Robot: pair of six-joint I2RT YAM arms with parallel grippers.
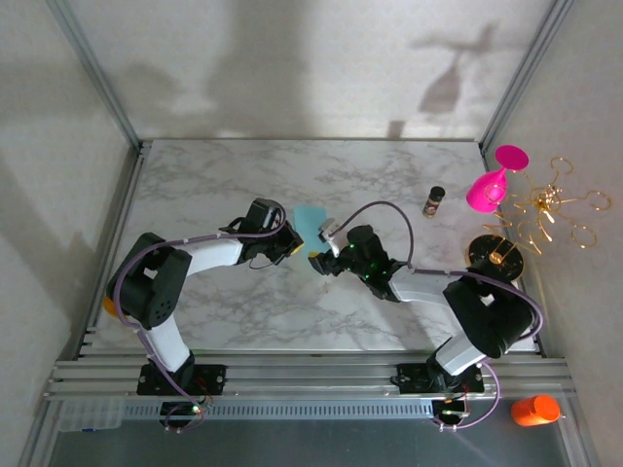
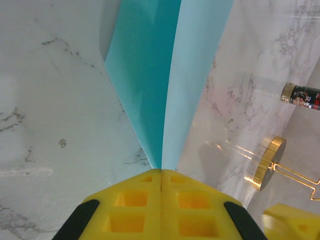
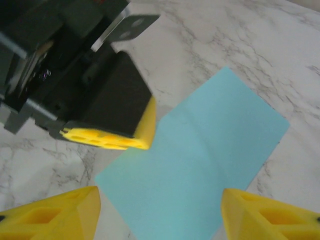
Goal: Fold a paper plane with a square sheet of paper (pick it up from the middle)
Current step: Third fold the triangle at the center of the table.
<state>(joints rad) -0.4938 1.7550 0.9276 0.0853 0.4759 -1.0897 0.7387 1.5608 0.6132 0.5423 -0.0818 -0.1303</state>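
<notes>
One bottle (image 1: 433, 201), pink goblet (image 1: 487, 190) right of paper (image 1: 310, 222).

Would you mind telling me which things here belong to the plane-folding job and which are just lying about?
For the job:
paper, pinched in the shut left gripper
right gripper, open

Lying about:
pink goblet
small bottle
gold stand
orange object

Marble-pattern table (image 1: 243, 311), white with grey veining; small dark jar (image 1: 433, 201) upright on it, far right; round dark stand base (image 1: 494, 255) at right edge; tilted pink goblet (image 1: 492, 185) just beyond, support unclear.
</notes>
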